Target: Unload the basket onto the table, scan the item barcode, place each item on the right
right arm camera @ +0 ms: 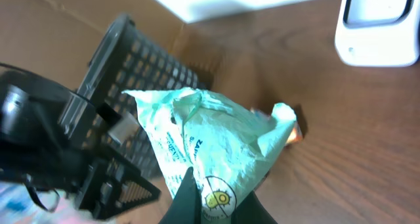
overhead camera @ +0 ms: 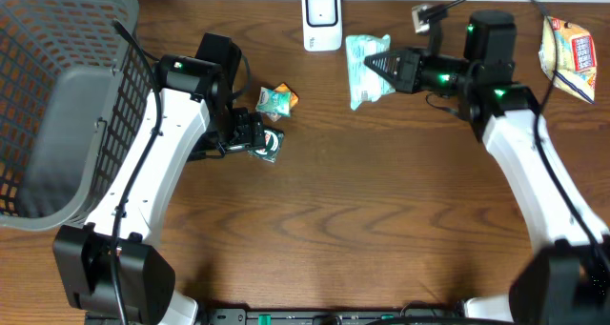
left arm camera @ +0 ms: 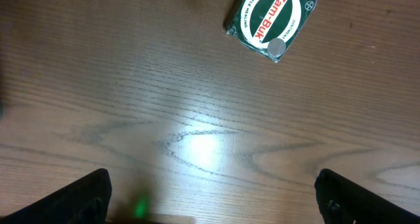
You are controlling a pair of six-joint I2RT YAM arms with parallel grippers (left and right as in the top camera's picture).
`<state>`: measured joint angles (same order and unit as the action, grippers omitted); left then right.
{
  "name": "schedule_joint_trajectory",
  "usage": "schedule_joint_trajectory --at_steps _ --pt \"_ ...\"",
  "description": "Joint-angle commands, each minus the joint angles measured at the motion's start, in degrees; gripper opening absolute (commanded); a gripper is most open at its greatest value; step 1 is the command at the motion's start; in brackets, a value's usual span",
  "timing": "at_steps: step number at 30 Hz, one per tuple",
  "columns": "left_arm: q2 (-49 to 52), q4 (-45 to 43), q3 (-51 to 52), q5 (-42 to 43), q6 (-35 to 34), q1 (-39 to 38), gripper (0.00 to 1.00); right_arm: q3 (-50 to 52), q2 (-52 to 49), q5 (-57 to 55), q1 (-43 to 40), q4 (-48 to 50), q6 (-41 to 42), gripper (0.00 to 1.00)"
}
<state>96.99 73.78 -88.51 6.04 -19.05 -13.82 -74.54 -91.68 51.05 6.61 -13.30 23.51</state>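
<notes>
The wooden bench [overhead camera: 381, 220] carries everything. The biggest thing on it is the grey mesh basket [overhead camera: 29, 39], close beside the left arm and not needed for this task. The left claw is spread wide and grasps nothing; it hangs low over bare wood.

The right claw [overhead camera: 381, 70] is clenched on the mint-green packet [overhead camera: 362, 53], which is the item to scan. The packet sticks out past the fingertips, lifted off the bench. The white scanner [overhead camera: 322, 18] stands ahead of this claw and a little to its side, near but not yet facing the packet.

I judge three risks. The claw pinches only the lower edge of a soft, crumpled film, so the packet may slip or swing when I turn the wrist. The creases may bend the barcode, so the scanner may not read it. I see no barcode in any view, so it may lie on the hidden side or under the fingers.

Just ahead of the left claw lies a small green tin [left arm camera: 270, 20]; its white oval reads "Zam-Buk" in red. The small ring of print around it I cannot read with confidence. On the packet I see a round yellow-green emblem next to the fingers and some dark print, not legible.
</notes>
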Motion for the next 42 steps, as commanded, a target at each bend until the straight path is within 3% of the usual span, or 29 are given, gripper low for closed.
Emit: schedule_joint_trajectory --at_steps 1,12,18,42 --pt "0.2 0.3 -0.6 -0.1 0.4 0.0 0.98 -0.9 4.0 -12.3 3.5 -1.4 3.4 0.01" --pt "0.2 0.3 -0.6 -0.1 0.4 0.0 0.98 -0.8 5.3 -23.9 15.2 -8.0 15.9 0.02" --pt "0.2 0.3 -0.6 -0.1 0.4 0.0 0.98 -0.8 5.3 -25.0 16.5 -10.5 22.6 0.02" --pt "0.2 0.3 -0.6 -0.1 0.4 0.0 0.98 -0.8 5.2 -28.7 16.3 -13.6 22.7 0.02"
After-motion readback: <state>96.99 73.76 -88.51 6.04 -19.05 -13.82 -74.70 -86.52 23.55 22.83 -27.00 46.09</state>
